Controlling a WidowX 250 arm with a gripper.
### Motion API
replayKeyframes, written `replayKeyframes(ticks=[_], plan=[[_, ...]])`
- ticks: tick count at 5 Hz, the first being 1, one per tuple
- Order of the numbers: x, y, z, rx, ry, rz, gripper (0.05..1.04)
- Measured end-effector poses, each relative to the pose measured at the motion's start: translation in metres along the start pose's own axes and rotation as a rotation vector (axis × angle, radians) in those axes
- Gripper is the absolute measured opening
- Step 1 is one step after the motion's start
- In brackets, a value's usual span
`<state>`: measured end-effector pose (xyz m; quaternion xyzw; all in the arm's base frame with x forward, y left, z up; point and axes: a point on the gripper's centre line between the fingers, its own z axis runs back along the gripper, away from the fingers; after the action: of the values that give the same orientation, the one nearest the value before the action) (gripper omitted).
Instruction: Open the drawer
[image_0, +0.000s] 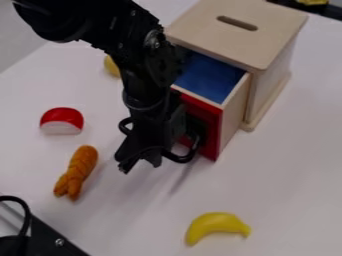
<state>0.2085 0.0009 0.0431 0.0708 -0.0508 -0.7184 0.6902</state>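
1. Well left of the drawer (232, 112), see a red-and-white toy (61, 121) and, lower, an orange-brown toy (79, 167).
2. Up-left of the drawer, see a yellow item (112, 66), partly hidden.
3. Just left of the drawer, see the black gripper (141, 159); cannot tell whether open, closed or gripping.
4. See the drawer partly out, blue inside.
5. Below the drawer, see 1 banana (217, 226).
6. Behind the drawer, see the wooden box (267, 40).

Pale tabletop (287, 160), grey surface (19, 37) beyond its upper left edge, dark strip (330, 11) at top right
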Motion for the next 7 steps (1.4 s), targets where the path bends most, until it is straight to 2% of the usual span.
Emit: replayKeyframes(ticks=[1, 2, 4, 5, 6, 7], plan=[[0.002, -0.002, -0.001, -0.008, -0.008, -0.006, 0.147], [0.002, -0.003, 0.0, -0.014, -0.001, -0.008, 0.359], [0.002, -0.004, -0.005, -0.03, 0.019, 0.021, 0.959], [0.002, -0.003, -0.004, -0.032, 0.014, 0.035, 0.999], [0.005, -0.003, 0.004, -0.048, -0.024, 0.056, 0.999], [0.002, 0.0, 0.027, -0.029, -0.056, 0.103, 0.999]])
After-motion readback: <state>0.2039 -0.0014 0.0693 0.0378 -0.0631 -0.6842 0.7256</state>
